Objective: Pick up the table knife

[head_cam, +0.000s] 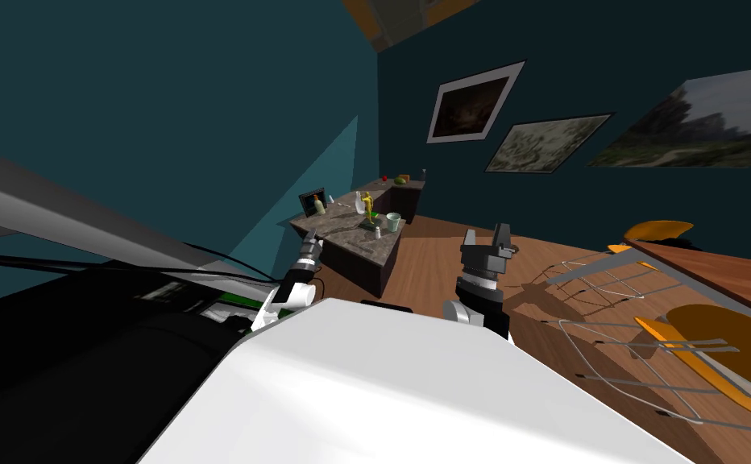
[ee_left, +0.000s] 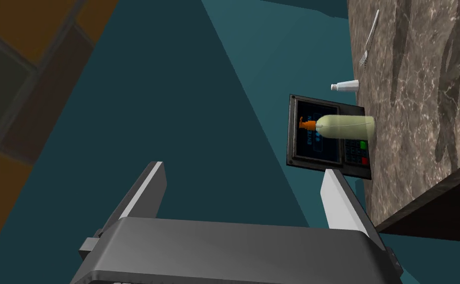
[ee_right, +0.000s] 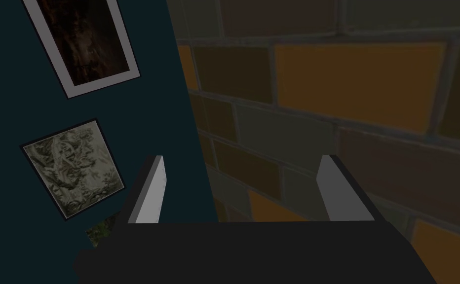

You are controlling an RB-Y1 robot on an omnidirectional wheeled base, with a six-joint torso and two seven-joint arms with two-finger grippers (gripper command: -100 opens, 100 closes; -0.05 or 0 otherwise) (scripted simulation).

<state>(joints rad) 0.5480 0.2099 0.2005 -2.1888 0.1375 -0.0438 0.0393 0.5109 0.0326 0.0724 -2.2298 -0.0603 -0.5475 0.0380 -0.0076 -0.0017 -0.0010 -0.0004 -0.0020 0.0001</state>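
Marbled grey-brown worktop (head_cam: pixel 348 235), well ahead, likely holds the table knife, too small to tell apart; left end effector (ee_left: pixel 243 170) and right end effector (ee_right: pixel 241 158) gape empty, so close in first.

Dark marble-topped desk (head_cam: pixel 359 246) carries a keypad panel (head_cam: pixel 312 201) and pale bottle (head_cam: pixel 320 207) at its ten o'clock corner, a yellow figurine (head_cam: pixel 369 206) mid-top, and a cup (head_cam: pixel 393 221) at the figurine's four o'clock.

Left end effector (ee_left: pixel 244 170) has pale grey blades.
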